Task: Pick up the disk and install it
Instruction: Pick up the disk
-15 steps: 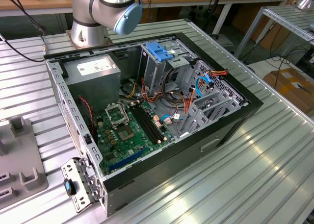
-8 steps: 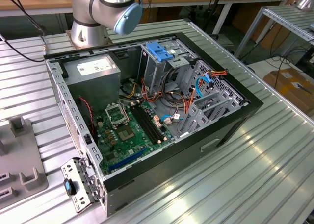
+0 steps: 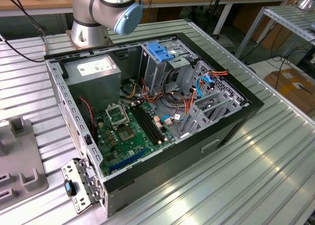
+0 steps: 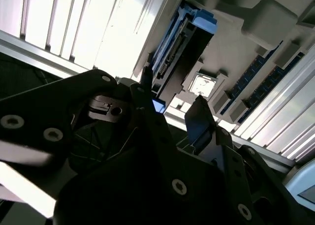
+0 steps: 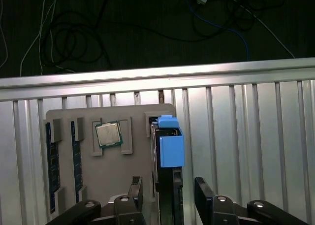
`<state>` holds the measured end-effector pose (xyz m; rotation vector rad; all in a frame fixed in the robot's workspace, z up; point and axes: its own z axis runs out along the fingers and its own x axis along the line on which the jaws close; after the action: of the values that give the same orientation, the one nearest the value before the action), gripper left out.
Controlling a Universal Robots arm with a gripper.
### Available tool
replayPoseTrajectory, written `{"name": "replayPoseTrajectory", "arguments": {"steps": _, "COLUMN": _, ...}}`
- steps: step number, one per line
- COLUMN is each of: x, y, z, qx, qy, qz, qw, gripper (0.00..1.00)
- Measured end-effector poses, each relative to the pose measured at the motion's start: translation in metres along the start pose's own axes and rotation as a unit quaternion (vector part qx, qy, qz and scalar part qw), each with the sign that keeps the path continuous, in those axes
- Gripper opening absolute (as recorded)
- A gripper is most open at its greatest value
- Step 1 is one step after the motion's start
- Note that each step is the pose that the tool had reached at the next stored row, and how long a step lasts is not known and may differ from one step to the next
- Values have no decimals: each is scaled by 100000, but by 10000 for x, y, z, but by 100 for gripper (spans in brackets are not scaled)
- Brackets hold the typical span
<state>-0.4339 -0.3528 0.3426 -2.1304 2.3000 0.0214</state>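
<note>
1. In both wrist views the disk (image 5: pixel 167 172) (image 4: pixel 177 50) stands on edge in a narrow slot of a grey tray (image 5: pixel 133 171) (image 4: pixel 231 43). Its blue plastic frame (image 5: pixel 171 147) (image 4: pixel 203 20) caps the end farther from the camera.
2. The gripper (image 5: pixel 169 185) (image 4: pixel 172 89) hangs over the near end of the disk with its two dark fingers (image 5: pixel 136 188) spread apart. It is released and grasps nothing.
3. In the first wrist view one finger sits on each side of the disk's edge, so the disk runs through the gap between them. A gap shows between each finger and the disk, and no contact can be seen.
4. In the second wrist view the fingertips (image 4: pixel 198 104) frame the lower end of the disk, which runs away from them along the tray.
5. The same tray holds a square processor chip (image 5: pixel 108 134) (image 4: pixel 202 84) in a recess just beside the disk slot. Two blue memory sticks (image 5: pixel 49 156) (image 4: pixel 256 67) stand in slots on the far side of the chip from the disk.
6. The tray rests on a ribbed aluminium table (image 5: pixel 246 136), close to its edge, with dark floor and loose cables (image 5: pixel 74 43) beyond.
7. In the exterior view an open computer case (image 3: pixel 187 156) lies on its side on the ribbed table. It contains a green motherboard (image 3: pixel 128 131), a grey power-supply box (image 3: pixel 93 70) and a metal cage with a blue top (image 3: pixel 160 51).
8. The arm's base (image 3: pixel 88 33) stands just behind the case, and the arm leaves the picture at the top
</note>
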Motion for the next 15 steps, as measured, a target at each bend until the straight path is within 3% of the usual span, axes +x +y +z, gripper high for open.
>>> {"name": "replayPoseTrajectory", "arguments": {"steps": 12, "x": 4, "y": -1, "z": 250, "qx": 4, "qy": -2, "qz": -24, "qw": 100000, "gripper": 54}}
{"name": "replayPoseTrajectory", "arguments": {"steps": 13, "x": 5, "y": -1, "z": 302, "qx": -3, "qy": 1, "qz": -35, "qw": 100000, "gripper": 54}}
{"name": "replayPoseTrajectory", "arguments": {"steps": 15, "x": 5, "y": -2, "z": 343, "qx": 1, "qy": 0, "qz": -38, "qw": 100000, "gripper": 54}}
